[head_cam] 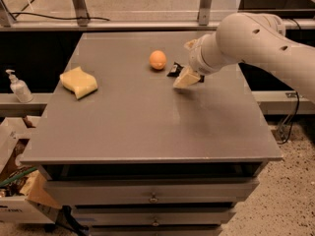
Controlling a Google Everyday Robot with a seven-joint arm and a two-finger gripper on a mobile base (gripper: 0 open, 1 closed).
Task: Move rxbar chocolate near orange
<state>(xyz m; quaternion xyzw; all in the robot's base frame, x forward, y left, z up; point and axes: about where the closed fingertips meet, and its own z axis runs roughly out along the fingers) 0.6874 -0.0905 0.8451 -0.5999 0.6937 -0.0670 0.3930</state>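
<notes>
The orange (158, 60) is a small round fruit on the grey table (147, 132), at the back middle. The rxbar chocolate (174, 70) is a flat black bar lying on the table just right of the orange, a short gap away. Its right part is hidden behind my gripper. My gripper (187, 77) is at the end of the white arm (246, 38) that reaches in from the right. It is right over the bar's right end, and its pale tip points down and to the left.
A pale yellow sponge (78, 82) lies at the table's left side. A hand sanitizer bottle (17, 87) stands on a ledge to the left of the table. Drawers are below the table's front edge, and boxes stand on the floor at lower left.
</notes>
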